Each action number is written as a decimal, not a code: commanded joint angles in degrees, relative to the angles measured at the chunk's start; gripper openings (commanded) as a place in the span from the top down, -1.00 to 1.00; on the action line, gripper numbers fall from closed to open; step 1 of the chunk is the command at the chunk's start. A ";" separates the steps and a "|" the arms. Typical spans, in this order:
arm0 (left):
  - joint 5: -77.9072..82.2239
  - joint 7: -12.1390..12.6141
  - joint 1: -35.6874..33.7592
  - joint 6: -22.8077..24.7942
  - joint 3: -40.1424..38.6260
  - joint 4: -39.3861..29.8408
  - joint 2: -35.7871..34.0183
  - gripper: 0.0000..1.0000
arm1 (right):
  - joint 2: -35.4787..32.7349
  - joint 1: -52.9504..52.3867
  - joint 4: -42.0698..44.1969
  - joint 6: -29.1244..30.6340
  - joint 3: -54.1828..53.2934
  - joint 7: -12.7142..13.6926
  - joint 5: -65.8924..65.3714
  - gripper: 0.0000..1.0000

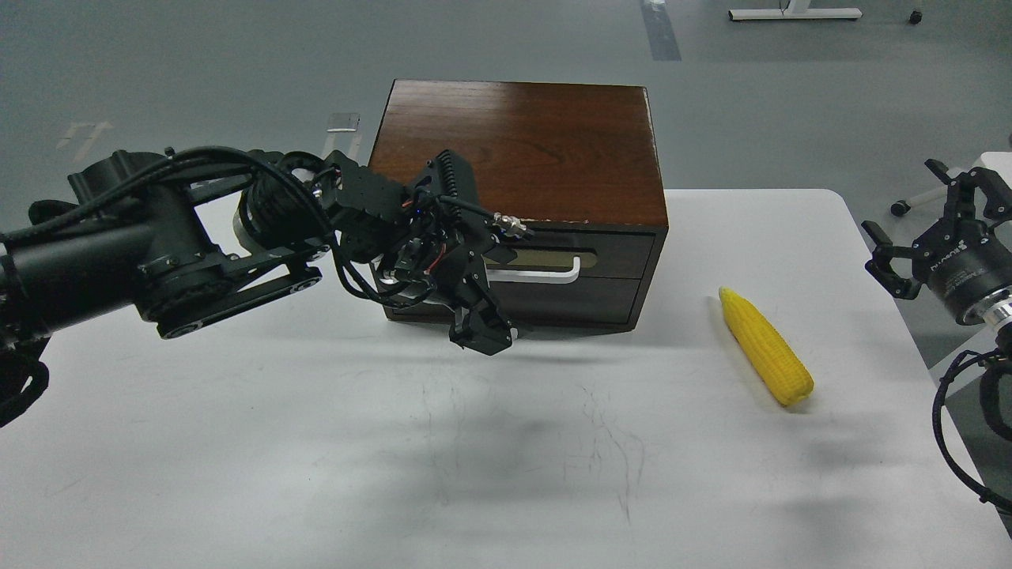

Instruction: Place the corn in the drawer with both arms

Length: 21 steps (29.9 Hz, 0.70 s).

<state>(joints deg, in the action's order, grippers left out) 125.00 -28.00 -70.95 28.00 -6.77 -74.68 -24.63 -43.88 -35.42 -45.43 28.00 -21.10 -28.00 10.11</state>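
The yellow corn (765, 345) lies on the white table (316, 442), right of the box, tip pointing away from me. The drawer (609, 257) sits closed in the reddish-brown box (522, 150); its white bar handle (545, 275) shows at the front. My left gripper (496, 294) is open at the handle's left end, one finger above it and one lower down near the box's base. Whether it touches the handle I cannot tell. My right gripper (921, 217) is open and empty, beyond the table's right edge, well right of the corn.
A second dark drawer front (593, 300) sits below the handled one. The left arm (198, 245) stretches across the table's left rear. Grey floor lies behind the table, with a white stand base (794, 13) far back.
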 commanded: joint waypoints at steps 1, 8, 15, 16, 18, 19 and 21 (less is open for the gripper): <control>0.00 0.00 0.11 0.00 0.00 0.23 0.29 -0.97 | 0.02 0.09 -0.01 0.00 0.00 0.00 0.00 -1.00; 0.00 0.00 0.11 0.00 0.96 1.55 1.16 -0.97 | -0.07 0.00 -0.01 0.00 0.00 0.00 0.00 -1.00; 0.00 0.00 0.11 0.00 1.14 2.87 2.04 -0.97 | -0.24 0.09 -0.01 0.00 0.00 0.00 0.00 -1.00; 0.00 0.00 0.11 0.00 1.14 2.87 2.04 -0.97 | -0.24 0.09 -0.01 0.00 0.00 0.00 0.00 -1.00; 0.00 0.00 0.03 0.00 1.14 3.05 2.39 -0.97 | -0.24 0.09 -0.09 0.00 0.00 0.00 0.00 -1.00; 0.00 0.00 0.03 0.00 1.14 3.31 2.48 -0.96 | -0.24 0.09 -0.01 0.00 0.00 0.00 0.00 -1.00; 0.00 0.00 0.11 0.00 1.23 3.40 2.48 -0.97 | -0.24 0.09 -0.09 0.00 0.00 0.00 0.00 -1.00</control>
<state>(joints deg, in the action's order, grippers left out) 125.00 -28.00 -70.86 28.00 -5.63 -71.49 -22.25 -44.11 -35.34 -45.47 28.00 -21.10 -28.00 10.11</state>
